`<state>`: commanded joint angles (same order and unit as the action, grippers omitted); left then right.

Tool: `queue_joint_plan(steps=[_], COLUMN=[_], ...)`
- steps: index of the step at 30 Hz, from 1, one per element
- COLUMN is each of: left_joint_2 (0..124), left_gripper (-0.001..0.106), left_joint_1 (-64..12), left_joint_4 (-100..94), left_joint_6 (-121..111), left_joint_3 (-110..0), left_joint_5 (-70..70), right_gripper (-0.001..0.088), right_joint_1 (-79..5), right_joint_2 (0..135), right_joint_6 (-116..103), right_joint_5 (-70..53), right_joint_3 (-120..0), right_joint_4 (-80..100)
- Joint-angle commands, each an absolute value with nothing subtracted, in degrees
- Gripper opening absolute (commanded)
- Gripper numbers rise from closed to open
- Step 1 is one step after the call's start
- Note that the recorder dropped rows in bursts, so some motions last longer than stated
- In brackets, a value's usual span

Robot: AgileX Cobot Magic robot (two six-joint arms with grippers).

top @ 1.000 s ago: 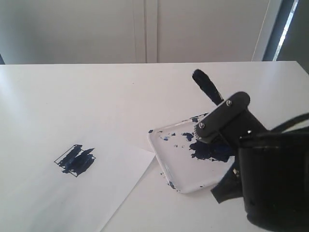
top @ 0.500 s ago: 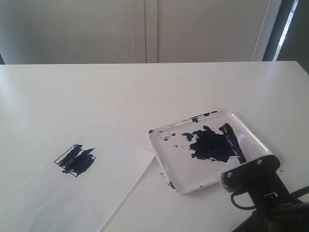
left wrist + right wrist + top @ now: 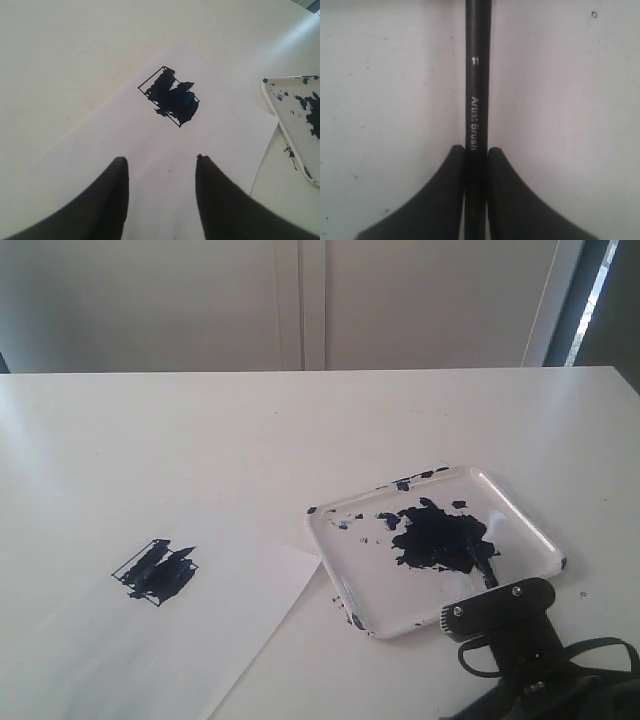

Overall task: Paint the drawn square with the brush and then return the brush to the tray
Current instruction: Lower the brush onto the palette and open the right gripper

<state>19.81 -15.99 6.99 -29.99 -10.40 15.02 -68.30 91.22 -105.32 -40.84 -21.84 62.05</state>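
Note:
The drawn square (image 3: 157, 571) sits tilted on the white paper sheet (image 3: 150, 650), smeared with dark navy paint; it shows too in the left wrist view (image 3: 170, 96). Ahead of that square my left gripper (image 3: 161, 165) hangs open over the paper, holding nothing. The clear tray (image 3: 335, 545) lies to the right with a navy blot in its middle. The brush (image 3: 478, 562) rests its dark tip in that blot, its black handle (image 3: 477, 75) running back between the fingers. My right gripper (image 3: 476, 150) is shut on the handle, low at the tray's near edge (image 3: 500, 605).
The white table (image 3: 300, 430) stretches back to a pale wall. The paper's corner lies close to the tray's left rim (image 3: 274, 102). Paint splatters dot the tray's rim and the table by its right corner. A black cable (image 3: 600, 648) loops behind the right arm.
The right arm dropped and pulled back toward the front edge. The brush went from raised above the tray to lying with its tip in the paint blot.

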Motion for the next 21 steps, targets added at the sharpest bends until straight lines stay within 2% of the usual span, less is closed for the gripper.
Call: queue_joint_plan(steps=[1, 6, 8, 21], left_joint_2=[19.81, 19.81, 19.81, 19.81], left_gripper=[0.048, 0.048, 0.048, 0.048], left_joint_1=[-15.99, -15.99, -15.99, -15.99], left_joint_4=[6.99, 7.24, 7.24, 7.24], left_joint_6=[-29.99, -29.99, -29.99, -29.6], left_joint_3=[-10.4, -10.4, -10.4, -10.4], left_joint_5=[15.02, 15.02, 15.02, 15.02], right_gripper=[0.0037, 0.0363, 0.0416, 0.0419], right_joint_1=[-68.3, -68.3, -68.3, -68.3], right_joint_2=[91.22, 91.22, 90.14, 73.98], right_joint_6=[-105.59, -106.7, -106.51, -100.01], right_joint_5=[-40.84, -41.58, -43.6, -48.17], right_joint_3=[-21.84, -22.17, -23.22, -26.28], right_joint_4=[62.36, 65.44, 65.8, 65.18])
